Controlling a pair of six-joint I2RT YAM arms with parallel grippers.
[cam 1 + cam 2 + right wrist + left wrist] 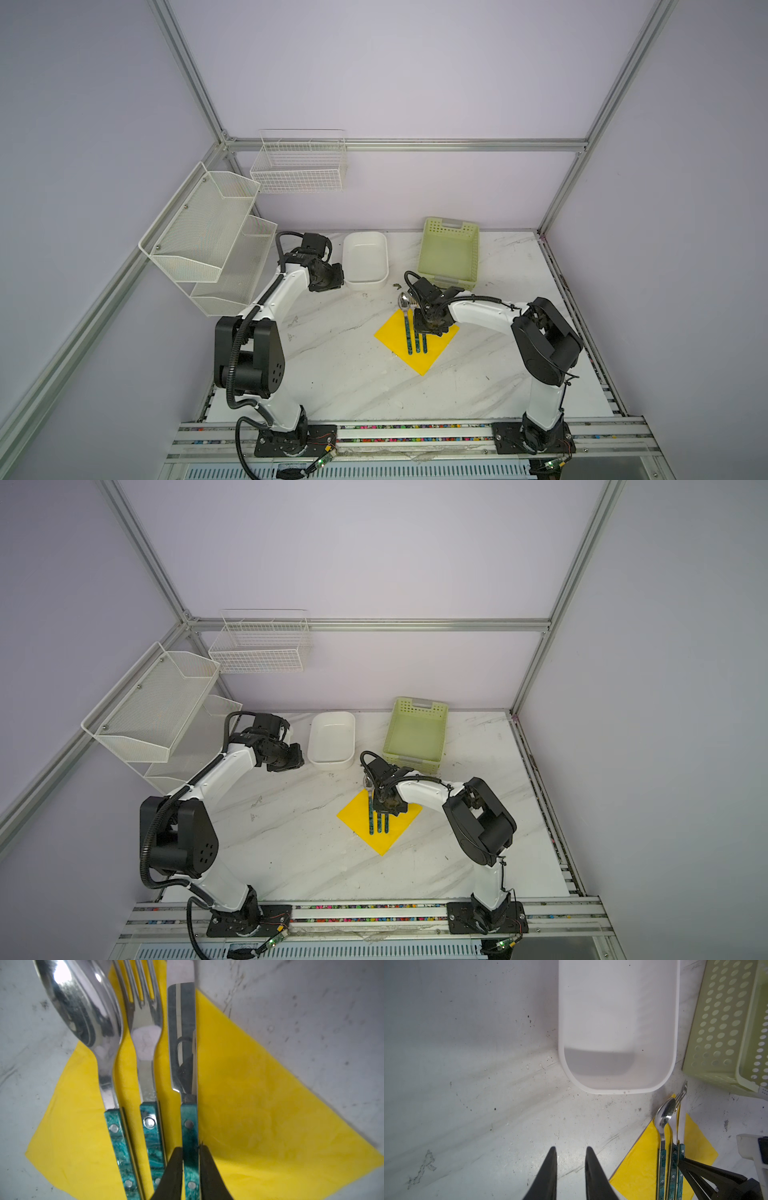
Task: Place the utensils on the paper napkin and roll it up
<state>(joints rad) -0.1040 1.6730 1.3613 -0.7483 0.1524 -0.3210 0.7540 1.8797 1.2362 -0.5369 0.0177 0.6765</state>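
Finds the utensils (418,343) lying side by side on the paper napkin (420,363): spoon (83,1012), fork (145,1032), knife (182,1043), heads overhanging the napkin's far corner. Finds the right gripper (190,1149) over the napkin, slightly open around the knife handle. Finds the left gripper (571,1149) well left of the napkin, slightly parted, grasping nothing.

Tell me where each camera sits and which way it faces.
Both top views: overhead in front, looking down on the table; left arm, right arm show.
Left wrist: looks past the left gripper at the white tub.
Right wrist: looks down on the knife between the right gripper's jaws.
Shared: wrist views both show napkin and utensils.
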